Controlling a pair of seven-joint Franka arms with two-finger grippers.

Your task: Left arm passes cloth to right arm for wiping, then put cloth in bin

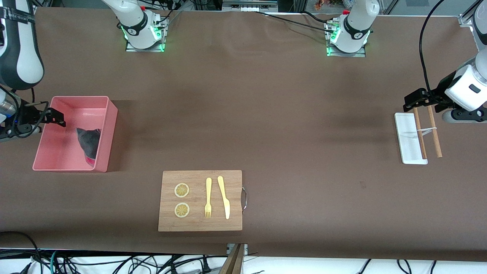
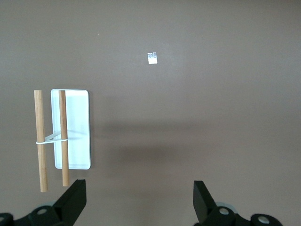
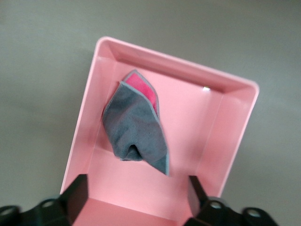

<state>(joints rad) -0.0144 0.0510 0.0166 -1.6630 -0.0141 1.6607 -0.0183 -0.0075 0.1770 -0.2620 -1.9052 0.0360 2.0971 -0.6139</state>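
Note:
The cloth [image 1: 89, 144], dark grey with a pink-red edge, lies crumpled inside the pink bin [image 1: 110, 125], against the wall that faces the table's middle. It also shows in the right wrist view [image 3: 136, 127], in the bin [image 3: 235, 122]. My right gripper [image 1: 57, 117] is open and empty, up over the bin's outer edge at the right arm's end of the table. Its fingers [image 3: 77, 190] hang over the bin's wall. My left gripper [image 1: 416, 99] is open and empty over the table beside the white tray [image 1: 407, 140], at the left arm's end.
A wooden board [image 1: 200, 200] with two lemon slices [image 1: 182, 190], a fork [image 1: 208, 198] and a knife [image 1: 224, 197] lies near the front camera. The small white tray [image 2: 77, 127] carries two banded wooden sticks [image 2: 51, 139]; they also show in the front view [image 1: 428, 131].

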